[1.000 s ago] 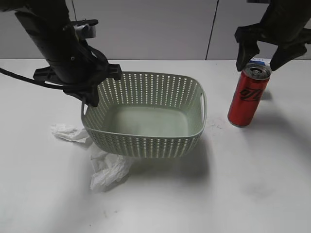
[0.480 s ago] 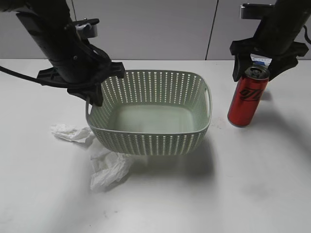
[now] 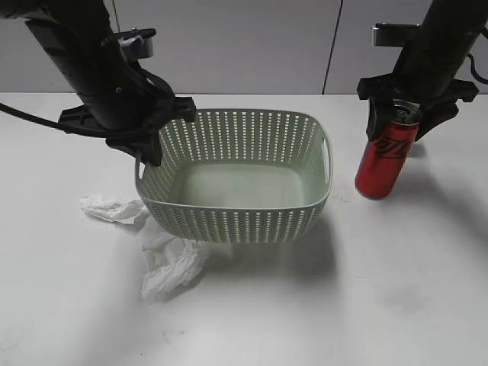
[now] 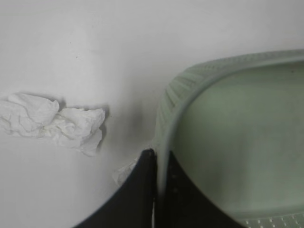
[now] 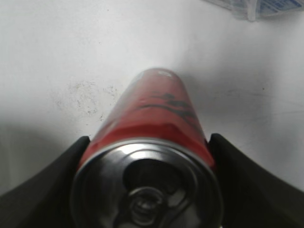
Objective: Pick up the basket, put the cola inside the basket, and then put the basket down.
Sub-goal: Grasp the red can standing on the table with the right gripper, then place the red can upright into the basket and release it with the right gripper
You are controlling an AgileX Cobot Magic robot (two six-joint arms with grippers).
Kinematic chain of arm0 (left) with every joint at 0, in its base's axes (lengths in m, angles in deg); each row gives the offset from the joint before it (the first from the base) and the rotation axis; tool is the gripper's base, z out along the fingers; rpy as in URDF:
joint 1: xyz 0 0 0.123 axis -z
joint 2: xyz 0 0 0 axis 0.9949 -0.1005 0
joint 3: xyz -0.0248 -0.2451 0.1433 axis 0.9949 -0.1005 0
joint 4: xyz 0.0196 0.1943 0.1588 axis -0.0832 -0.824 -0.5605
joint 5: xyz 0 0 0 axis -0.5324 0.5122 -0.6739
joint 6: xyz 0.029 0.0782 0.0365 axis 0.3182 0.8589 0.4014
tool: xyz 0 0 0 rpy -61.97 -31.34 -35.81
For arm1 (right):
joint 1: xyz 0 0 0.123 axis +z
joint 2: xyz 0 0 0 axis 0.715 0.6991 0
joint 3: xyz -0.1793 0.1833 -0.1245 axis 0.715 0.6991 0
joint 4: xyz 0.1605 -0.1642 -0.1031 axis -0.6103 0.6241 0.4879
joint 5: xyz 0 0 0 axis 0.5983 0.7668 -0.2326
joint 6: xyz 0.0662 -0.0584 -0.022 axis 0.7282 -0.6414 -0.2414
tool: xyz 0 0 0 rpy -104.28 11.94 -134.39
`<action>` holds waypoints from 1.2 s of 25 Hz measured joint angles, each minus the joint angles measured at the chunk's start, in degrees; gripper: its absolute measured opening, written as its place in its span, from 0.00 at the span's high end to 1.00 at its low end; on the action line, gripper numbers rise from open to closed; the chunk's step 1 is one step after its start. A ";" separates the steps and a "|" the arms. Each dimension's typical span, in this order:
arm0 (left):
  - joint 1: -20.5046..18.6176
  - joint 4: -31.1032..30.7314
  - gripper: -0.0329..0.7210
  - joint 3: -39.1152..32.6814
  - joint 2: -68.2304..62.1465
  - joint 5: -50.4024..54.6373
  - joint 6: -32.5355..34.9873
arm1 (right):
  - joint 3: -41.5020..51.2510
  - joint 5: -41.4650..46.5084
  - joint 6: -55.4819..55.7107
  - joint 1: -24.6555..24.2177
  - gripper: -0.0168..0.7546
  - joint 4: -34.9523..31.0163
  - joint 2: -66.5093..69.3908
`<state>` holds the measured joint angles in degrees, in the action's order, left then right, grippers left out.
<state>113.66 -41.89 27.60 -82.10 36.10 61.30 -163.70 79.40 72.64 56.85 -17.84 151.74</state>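
Observation:
The pale sage-green basket hangs from my left gripper, which is shut on its left rim and holds it a little above the table. In the left wrist view the jaws pinch the basket wall. The basket is empty. The red cola can stands upright on the table to the right of the basket. My right gripper has one finger on each side of the can's top. In the right wrist view both fingers lie against the cola.
Crumpled white tissues lie on the table left of the basket and under its front left corner; one shows in the left wrist view. A white-and-blue carton lies behind the can.
The left gripper has shifted the basket slightly right. The right gripper has come down from above the can, and its fingers have closed in around the can's top.

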 joint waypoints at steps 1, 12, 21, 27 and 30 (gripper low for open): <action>0.00 0.00 0.96 0.00 0.00 0.00 0.00 | 0.00 0.00 0.04 0.00 0.32 0.02 0.00; 0.00 0.00 0.96 0.00 0.00 -0.02 0.00 | -2.53 4.17 0.10 0.00 0.33 -0.09 -0.30; 0.00 0.00 0.96 0.00 0.00 -0.02 0.00 | -3.72 4.47 -1.74 0.07 0.33 -2.52 -13.48; 0.00 0.00 0.96 0.00 0.00 -0.02 0.00 | -3.72 4.64 -4.44 0.07 0.33 -12.31 -25.61; 0.00 0.32 0.96 0.00 0.00 -0.02 0.00 | -3.72 4.70 -6.39 0.50 0.33 -19.05 -29.65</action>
<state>113.66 -41.56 27.60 -82.10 36.08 61.30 -167.42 84.09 66.26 57.34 -36.89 122.09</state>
